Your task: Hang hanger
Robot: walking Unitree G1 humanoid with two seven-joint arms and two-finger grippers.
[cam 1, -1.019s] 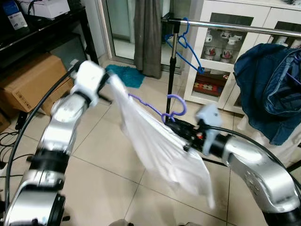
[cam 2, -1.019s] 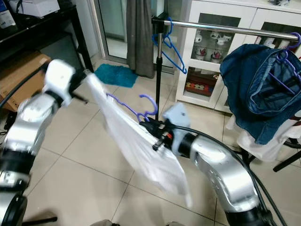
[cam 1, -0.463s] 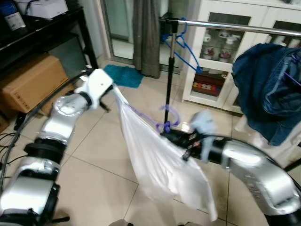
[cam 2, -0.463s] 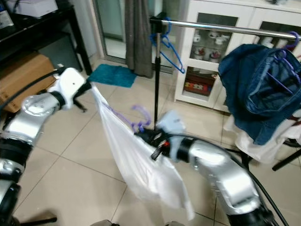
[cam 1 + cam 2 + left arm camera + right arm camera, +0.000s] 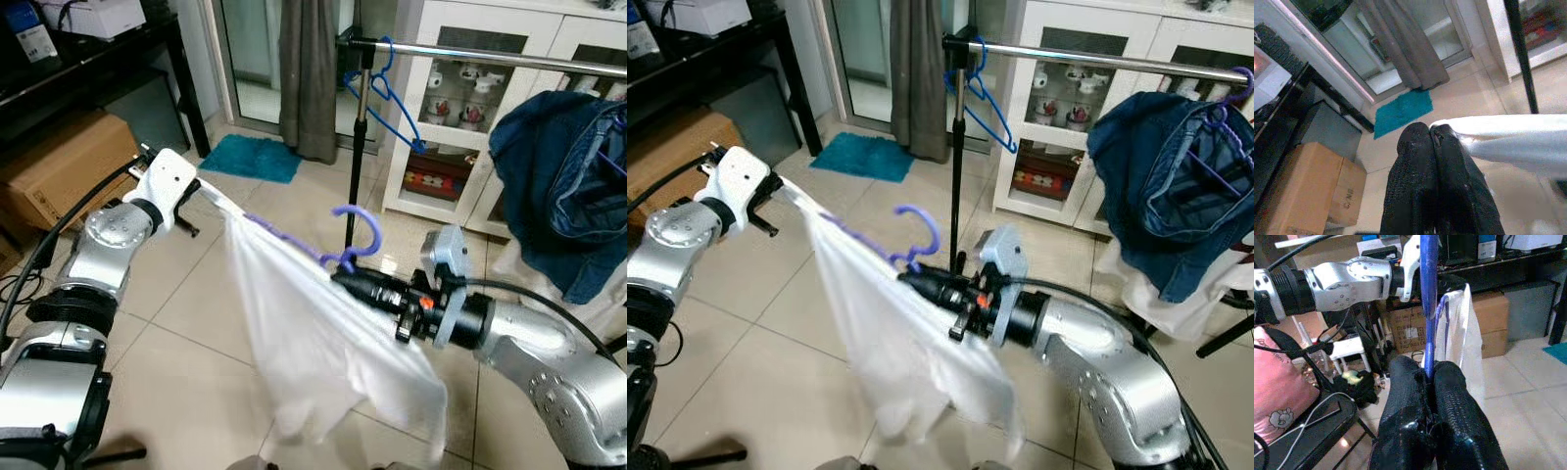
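You are partway through the carry: the purple hanger (image 5: 338, 240), with a white garment (image 5: 313, 343) draped on it, is held up between your two arms and has not yet reached the clothes rail (image 5: 490, 56).

Your right tool (image 5: 345, 279) is clamped on the hanger at the base of its hook; in the right wrist view the two black fingers (image 5: 1449, 396) press together around the purple stem. The hook curls up just above this tool, its open end not yet turned over anything.

Your left tool (image 5: 1431, 134) is shut on the far shoulder of the garment, pinching white cloth between its fingers. It holds the cloth out taut, well apart from your right tool, so the garment hangs below the line between them.

The rail runs above and beyond your right tool, well apart from the hook. A blue hanger (image 5: 387, 93) already hangs near the rail's post, and a denim jacket (image 5: 563, 176) hangs further along to your right, with bare rail between them.

By my judgement, the next move calls for raising the right tool until the hook clears the rail, setting it over that bare stretch, then releasing both grips. The left tool must follow so the cloth does not drag the hanger askew.
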